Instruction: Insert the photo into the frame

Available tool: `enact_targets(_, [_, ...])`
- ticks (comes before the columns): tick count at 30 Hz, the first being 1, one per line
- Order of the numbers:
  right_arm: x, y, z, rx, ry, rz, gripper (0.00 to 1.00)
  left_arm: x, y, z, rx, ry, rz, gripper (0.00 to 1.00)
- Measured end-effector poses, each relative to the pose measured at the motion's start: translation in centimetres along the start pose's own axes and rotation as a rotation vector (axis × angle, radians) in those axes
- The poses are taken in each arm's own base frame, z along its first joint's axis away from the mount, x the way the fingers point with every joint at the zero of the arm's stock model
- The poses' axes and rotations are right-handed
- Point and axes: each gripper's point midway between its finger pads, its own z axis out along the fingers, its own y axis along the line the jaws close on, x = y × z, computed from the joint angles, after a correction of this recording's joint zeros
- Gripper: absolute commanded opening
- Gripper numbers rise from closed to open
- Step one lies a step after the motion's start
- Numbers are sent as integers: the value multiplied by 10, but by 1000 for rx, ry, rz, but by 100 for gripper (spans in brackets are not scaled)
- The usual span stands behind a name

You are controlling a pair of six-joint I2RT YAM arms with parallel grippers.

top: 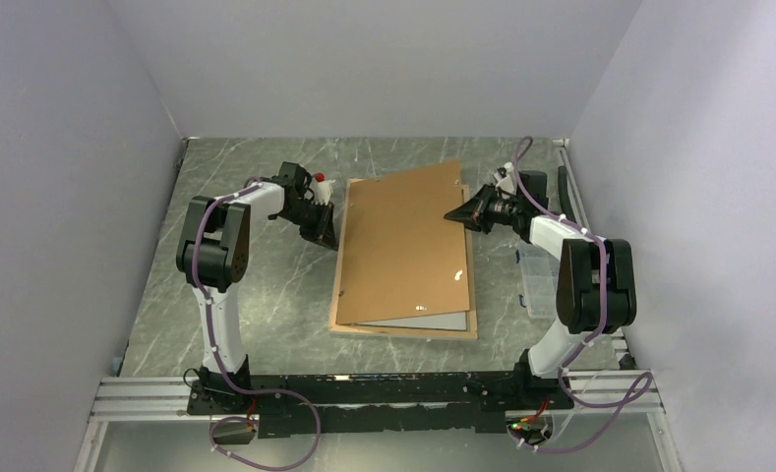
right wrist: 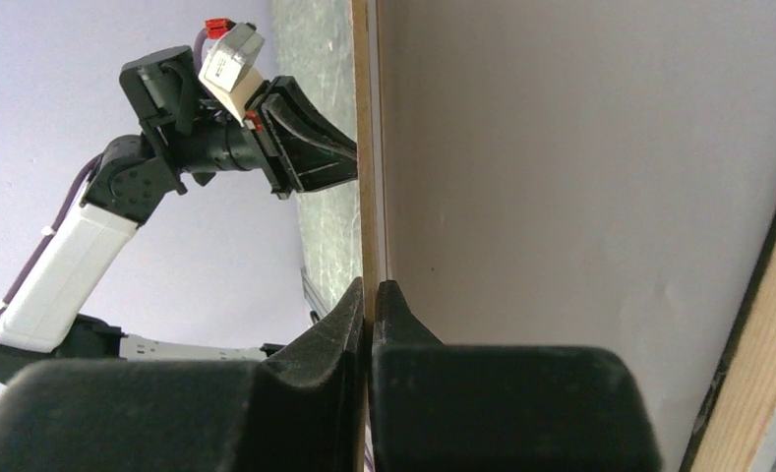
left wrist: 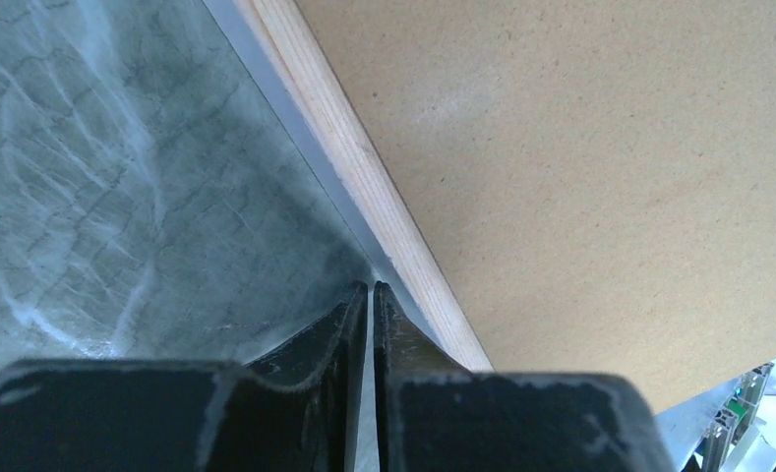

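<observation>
The right claw clamps the backing board, which tilts over the frame at picture centre. The left claw sits almost shut at the frame's left edge, and I cannot tell if it grips anything. The photo is out of sight, so the next move probably calls for clearing the board away.

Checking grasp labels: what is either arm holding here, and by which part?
The right gripper pinches the brown backing board by its right edge. Whether the left gripper holds anything cannot be told.
</observation>
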Motion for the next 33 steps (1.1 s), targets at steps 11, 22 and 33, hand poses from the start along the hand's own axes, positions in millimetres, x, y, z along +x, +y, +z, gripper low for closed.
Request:
enact_targets(11, [4,-17,-6,-8,-16,41,0,1,0,1,-2,3,5,10])
enact_targets(22, [4,-17,-6,-21,-23,39,0,2,-2,3,-4,10,10,8])
enact_targets(33, [7,-18,0,-7,-18,21,0,2,-4,4,5,13,10,3])
